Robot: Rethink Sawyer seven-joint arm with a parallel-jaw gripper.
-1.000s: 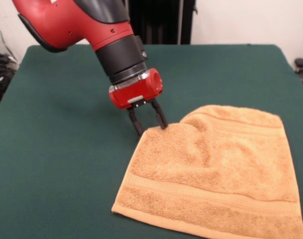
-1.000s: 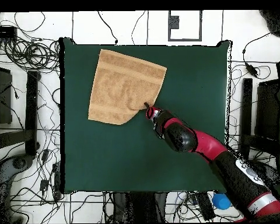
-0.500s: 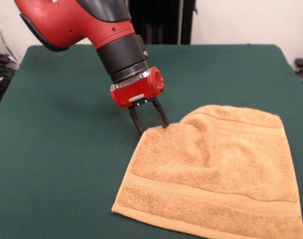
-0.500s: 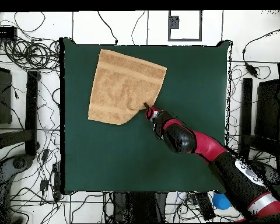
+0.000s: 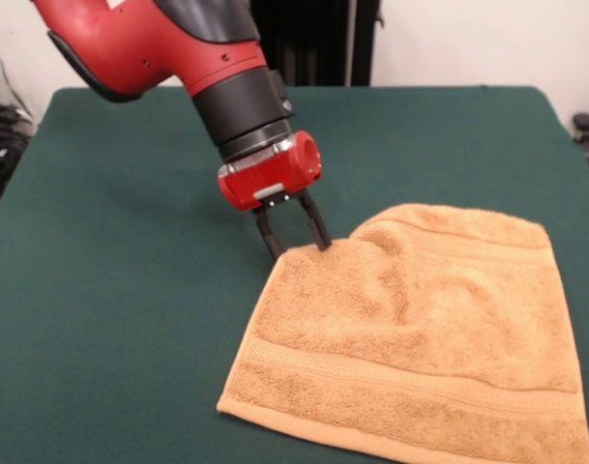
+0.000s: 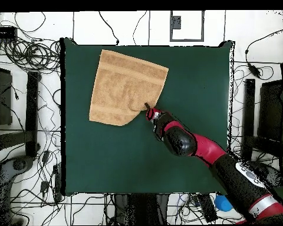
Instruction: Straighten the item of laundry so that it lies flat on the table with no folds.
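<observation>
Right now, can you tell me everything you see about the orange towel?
The hand towel is orange-tan, fluffy terry with woven band stripes near two opposite edges. It lies mostly spread on the green table, toward one corner in the overhead view. It is not flat yet: a fold ridge runs in from the corner by the end effector, and the far edge curls there. The open end effector's dark fingers straddle that corner.
</observation>
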